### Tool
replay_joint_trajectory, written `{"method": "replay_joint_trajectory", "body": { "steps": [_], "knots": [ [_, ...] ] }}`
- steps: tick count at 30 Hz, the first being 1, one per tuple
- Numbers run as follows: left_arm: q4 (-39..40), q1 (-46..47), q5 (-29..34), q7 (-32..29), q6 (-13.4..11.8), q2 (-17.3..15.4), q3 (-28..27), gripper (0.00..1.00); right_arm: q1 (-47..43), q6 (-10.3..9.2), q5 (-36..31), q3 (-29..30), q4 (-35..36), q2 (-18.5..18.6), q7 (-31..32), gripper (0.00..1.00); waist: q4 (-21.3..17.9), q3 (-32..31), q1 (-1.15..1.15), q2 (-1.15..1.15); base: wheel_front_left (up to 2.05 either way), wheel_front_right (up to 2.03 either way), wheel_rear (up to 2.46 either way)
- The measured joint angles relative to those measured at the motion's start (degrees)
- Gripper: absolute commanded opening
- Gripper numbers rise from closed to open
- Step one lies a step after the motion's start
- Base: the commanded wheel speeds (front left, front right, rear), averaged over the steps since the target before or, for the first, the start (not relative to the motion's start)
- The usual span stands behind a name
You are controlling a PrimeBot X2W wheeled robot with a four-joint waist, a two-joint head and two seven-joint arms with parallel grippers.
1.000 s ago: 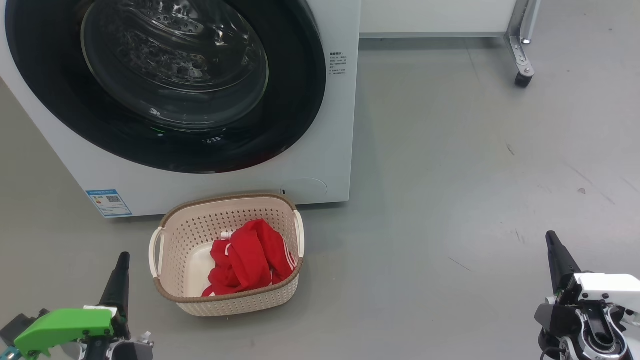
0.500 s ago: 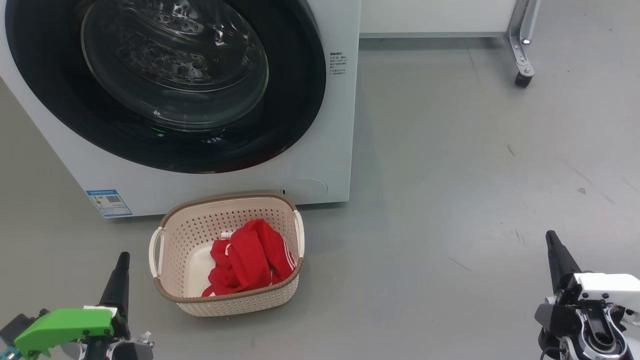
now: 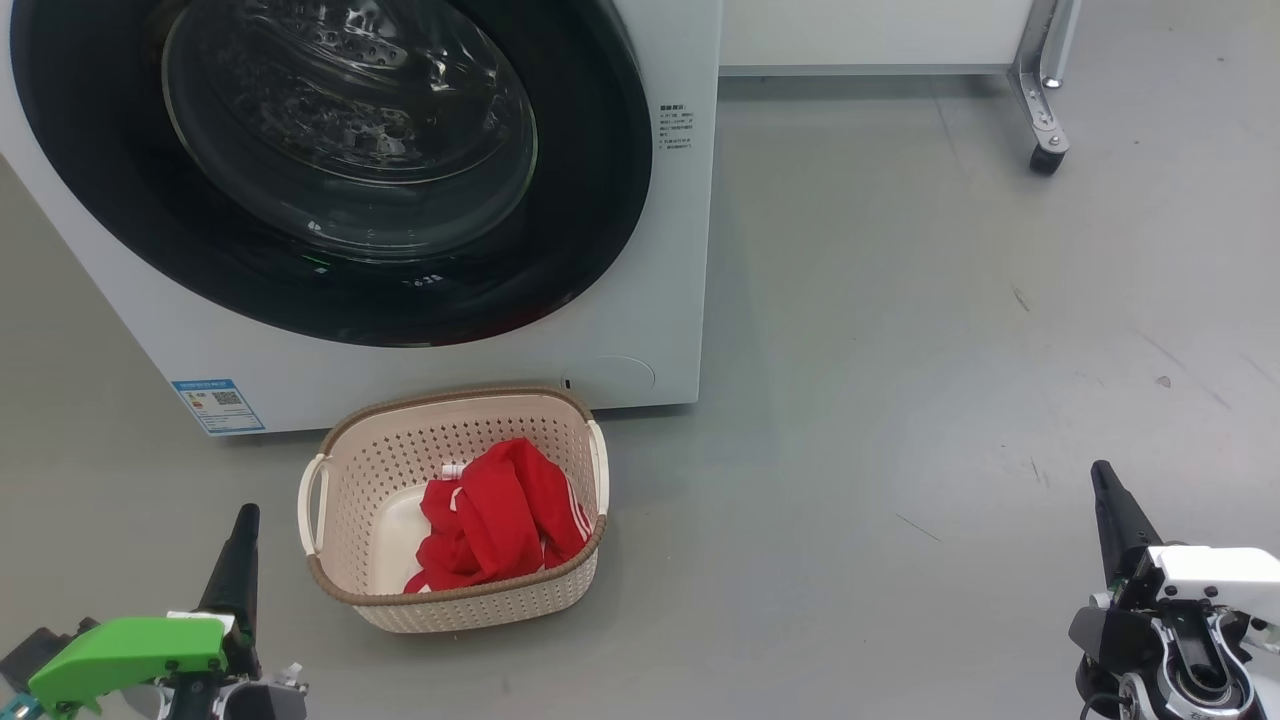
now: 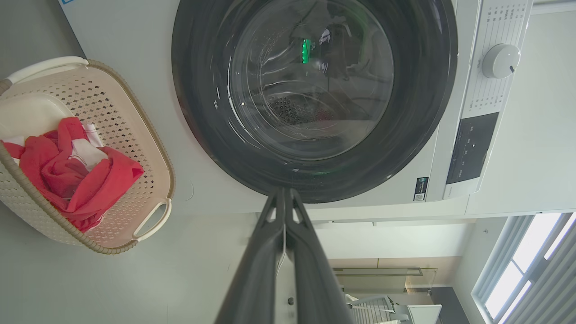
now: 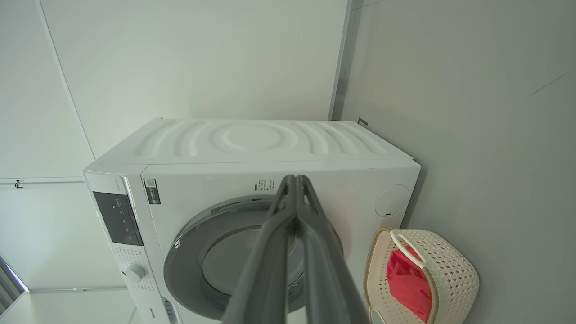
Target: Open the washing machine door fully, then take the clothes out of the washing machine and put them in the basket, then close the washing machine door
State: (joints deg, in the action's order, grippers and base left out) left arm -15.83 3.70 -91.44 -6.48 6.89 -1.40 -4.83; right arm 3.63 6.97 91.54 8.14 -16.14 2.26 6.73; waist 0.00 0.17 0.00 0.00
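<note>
Clothes (image 3: pixel 500 520) lie in the basket (image 3: pixel 450 608); wrist views add the dial (image 4: pixel 500 60), and both jaws pressed together.

The washing machine door (image 3: pixel 330 170) runs off the head view's top edge; print on the blue label (image 3: pixel 218 405) (tiny) is illegible.

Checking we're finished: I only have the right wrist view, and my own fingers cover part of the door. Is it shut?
Observer: Yes. In the left wrist view the washing machine door lies flush on the washing machine front, no gap where its edge shows.
Operator: Left gripper?
Observer: The left gripper is shut and empty, low beside the basket, not touching it.
Operator: Clothes all in?
Observer: From above, the clothes lie inside, bunched toward the basket's right half.
</note>
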Motion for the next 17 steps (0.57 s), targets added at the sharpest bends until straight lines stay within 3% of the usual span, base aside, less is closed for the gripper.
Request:
{"method": "replay_joint_trajectory", "body": {
  "steps": [17],
  "knots": [
    [0.0,0.0,0.0,0.0,0.0,0.0,0.0,0.00,0.0,0.00,0.1,-0.1,0.0,0.0,0.0,0.00,0.0,0.0,0.00,0.00,0.00,0.00,0.00]
  ]
}}
